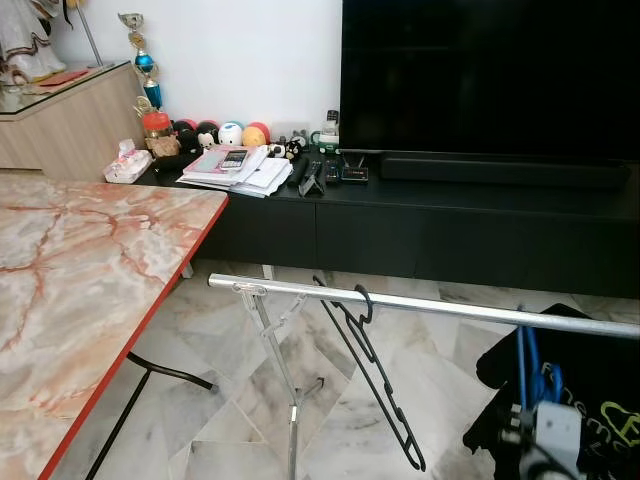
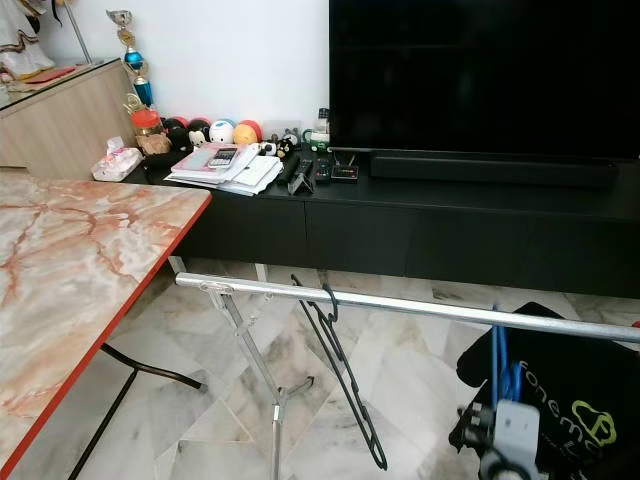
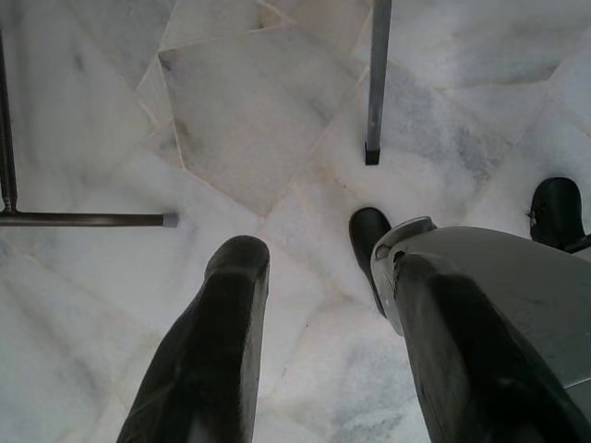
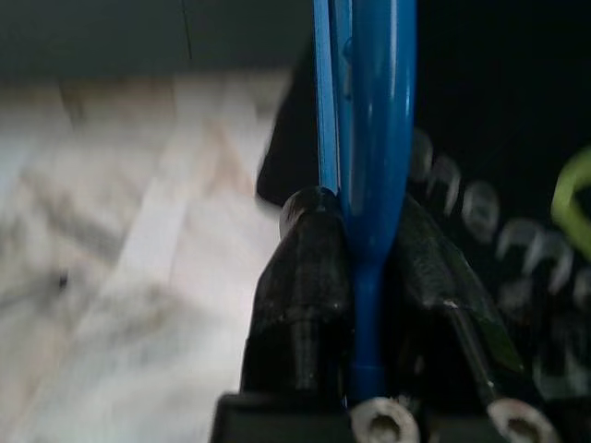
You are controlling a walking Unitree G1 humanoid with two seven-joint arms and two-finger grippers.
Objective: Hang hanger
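A marble-patterned tabletop [image 1: 70, 270] with a red edge stands at the left, beside a silver drying-rack rail [image 1: 430, 303] running across the marble floor [image 3: 231, 120]. A black garment [image 1: 590, 390] with pale lettering lies behind the rail's right end. A black hanger [image 1: 375, 375] hooks over the rail, tilted. Low on the right, the right claw [image 4: 355, 277] is clenched on a blue hanger [image 4: 369, 111], which seems to stand just before the garment. The left claw [image 3: 332, 351] hangs released above the floor.

Shiny metal rail [image 1: 420, 302], glossy marble floor [image 1: 230, 350], smooth plastic blue hanger [image 4: 369, 138].
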